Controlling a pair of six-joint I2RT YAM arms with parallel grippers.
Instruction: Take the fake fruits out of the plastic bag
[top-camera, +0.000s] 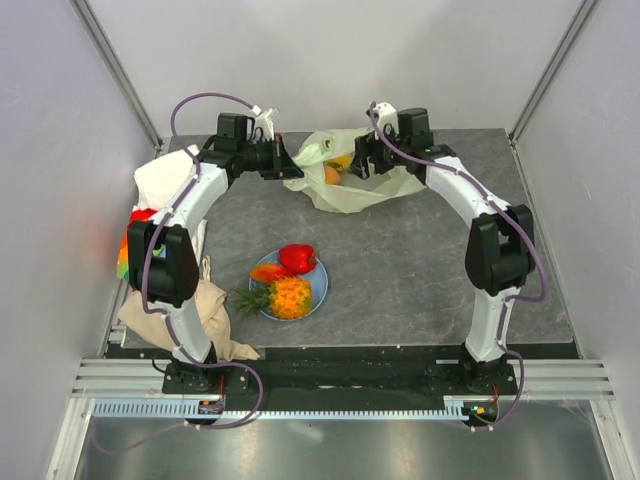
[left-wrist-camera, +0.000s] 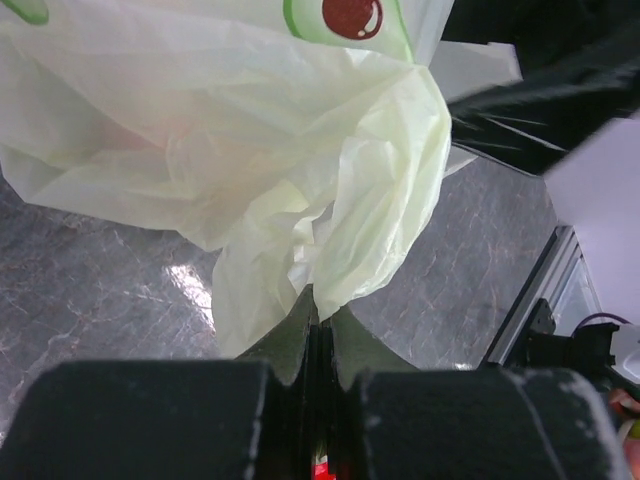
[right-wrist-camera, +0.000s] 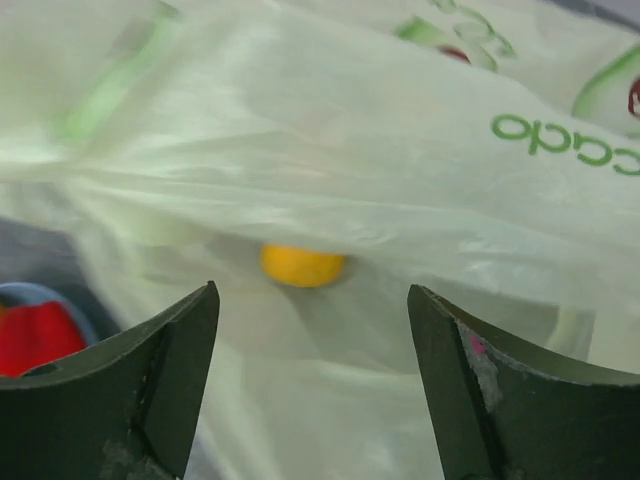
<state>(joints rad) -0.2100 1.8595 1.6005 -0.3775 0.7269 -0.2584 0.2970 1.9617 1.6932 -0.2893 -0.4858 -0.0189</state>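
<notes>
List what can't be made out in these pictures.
- Top view: how many fruits remain in the plastic bag; its film and the right hand cover them.
- Right wrist view: the yellow fruit, its kind; a bag fold covers its top.
- Top view: the coloured thing at the left edge, partly behind the left arm.

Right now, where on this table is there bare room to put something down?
The widest bare stretch of table lies between the blue plate and the right arm, nearer than the plastic bag. It is crowded along the left edge, with the beige cloth and white cloth, and at the bag, where the left gripper and right gripper meet.
</notes>
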